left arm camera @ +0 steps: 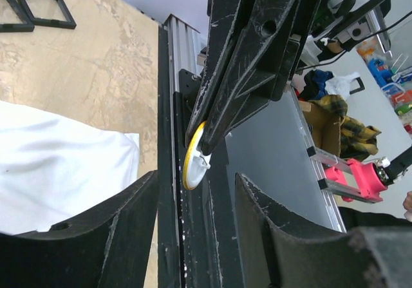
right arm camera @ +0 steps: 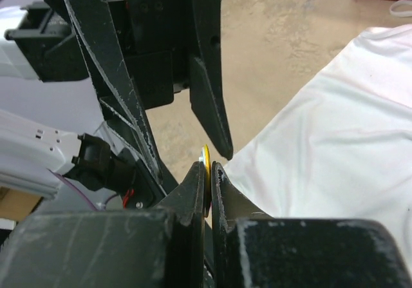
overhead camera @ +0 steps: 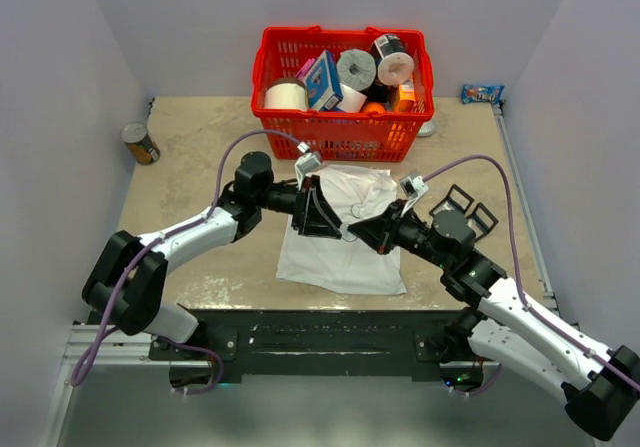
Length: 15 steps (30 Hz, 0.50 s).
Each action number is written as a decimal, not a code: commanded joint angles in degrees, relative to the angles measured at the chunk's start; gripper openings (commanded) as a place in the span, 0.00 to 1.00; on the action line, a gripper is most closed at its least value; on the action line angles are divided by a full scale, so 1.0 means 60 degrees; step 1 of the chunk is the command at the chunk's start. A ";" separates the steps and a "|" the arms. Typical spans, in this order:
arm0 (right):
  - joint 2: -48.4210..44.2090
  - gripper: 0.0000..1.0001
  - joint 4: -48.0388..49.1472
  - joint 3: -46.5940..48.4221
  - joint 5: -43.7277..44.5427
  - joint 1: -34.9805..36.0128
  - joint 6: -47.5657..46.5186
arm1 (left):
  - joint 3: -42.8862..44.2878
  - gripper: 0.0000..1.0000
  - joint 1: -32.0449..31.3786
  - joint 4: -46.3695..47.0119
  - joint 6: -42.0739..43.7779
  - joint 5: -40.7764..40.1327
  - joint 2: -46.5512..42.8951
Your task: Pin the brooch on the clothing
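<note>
- Brooch (right arm camera: 206, 162): thin gold disc seen edge-on, low centre of R wrist view, clamped betw. the two fingers of the R pincer (right arm camera: 206, 169). Only a sliver of gold shows above the tips.
- R pincer: pressed together, pinching the brooch, one finger on each face.
- L wrist view: same brooch (left arm camera: 192, 159) mid-frame, gold rim w/ a pale bit at its lower right. It sticks out from the tip of the R pincer's fingers (left arm camera: 244, 62), which come down from the top of the frame.
- L pincer (left arm camera: 196, 182): spread. Its fingers (left arm camera: 96, 236) fill bottom left & bottom right of that view. Brooch sits just above the gap betw. them, no contact visible.
- R wrist view: L pincer's fingers (right arm camera: 209, 75) reach down from the upper centre, apart. In the frame the brooch lies betw. their tips, just beside the right-hand one.
- T-shirt (overhead camera: 345, 257): white, rumpled, spread on the desk (overhead camera: 190, 167) at centre of top view. Both pincers meet over its upper-middle part. The brooch is held well clear of the cloth.
- Top view: brooch just visible as a small pale disc where the pincers meet.
- Also on desk: red basket (overhead camera: 340, 132) w/ rolls & boxes, top centre, just beyond the T-shirt; can (overhead camera: 140, 144) upper left; blue packet (overhead camera: 482, 94) upper right; black wire frames (overhead camera: 465, 207) right of the T-shirt.
</note>
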 commanded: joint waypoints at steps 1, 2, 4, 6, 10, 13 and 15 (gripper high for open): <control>-0.0118 0.00 0.1063 -0.0106 0.0541 -0.0014 0.0449 | -0.0295 0.47 0.0028 0.2026 -0.1458 -0.0089 -0.0012; -0.0132 0.00 0.1048 -0.0106 0.0556 -0.0014 0.0464 | -0.0354 0.38 0.0028 0.2217 -0.1778 -0.0060 0.0046; -0.0118 0.00 0.1004 -0.0092 0.0571 -0.0014 0.0435 | -0.0442 0.33 0.0028 0.2613 -0.2000 -0.0001 0.0091; -0.0103 0.00 0.1004 -0.0077 0.0571 -0.0029 0.0434 | -0.0428 0.27 0.0013 0.2658 -0.2104 0.0057 0.0178; -0.0030 0.00 0.1048 -0.0077 0.0542 -0.0029 0.0435 | -0.0428 0.13 0.0028 0.2687 -0.2148 0.0072 0.0223; 0.0058 0.00 0.0902 -0.0048 0.0454 0.0000 0.0376 | -0.0428 0.00 0.0028 0.2702 -0.2177 0.0131 0.0281; 0.0101 0.00 0.0697 0.0083 0.0279 -0.0015 0.0274 | -0.0442 0.00 0.0028 0.2760 -0.2206 0.0233 0.0369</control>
